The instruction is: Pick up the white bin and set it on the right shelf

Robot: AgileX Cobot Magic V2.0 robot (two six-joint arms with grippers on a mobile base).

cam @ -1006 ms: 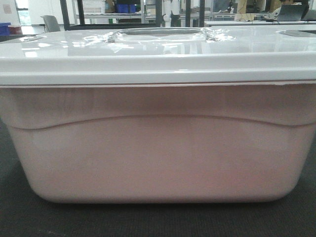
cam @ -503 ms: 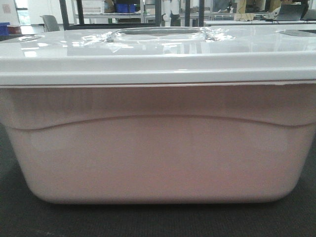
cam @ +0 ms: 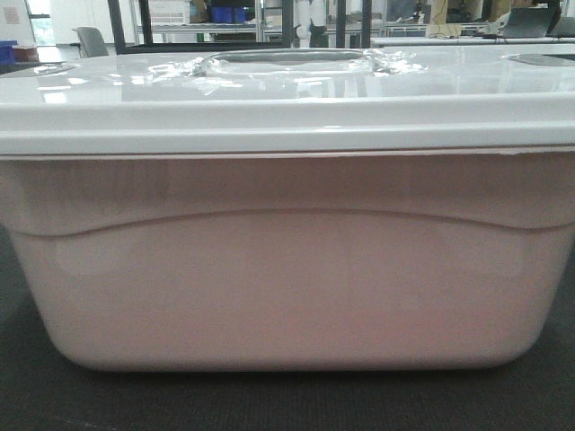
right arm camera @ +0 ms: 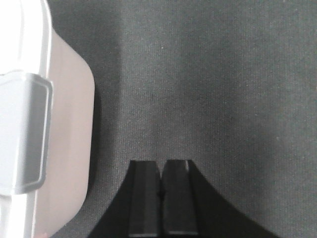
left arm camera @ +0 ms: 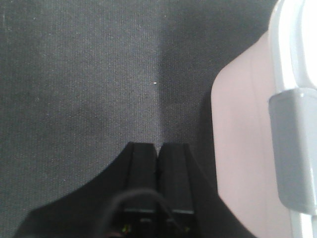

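My left gripper (left arm camera: 158,148) has its fingers pressed together over the dark mat (left arm camera: 79,74), and the white bin (left arm camera: 242,148) sits just to their right. My right gripper (right arm camera: 161,164) is also closed, with the bin just to its left.

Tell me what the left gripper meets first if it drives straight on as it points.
Likely the dark mat; the left gripper aims at it, with the white bin off to its side. Depth is unclear.
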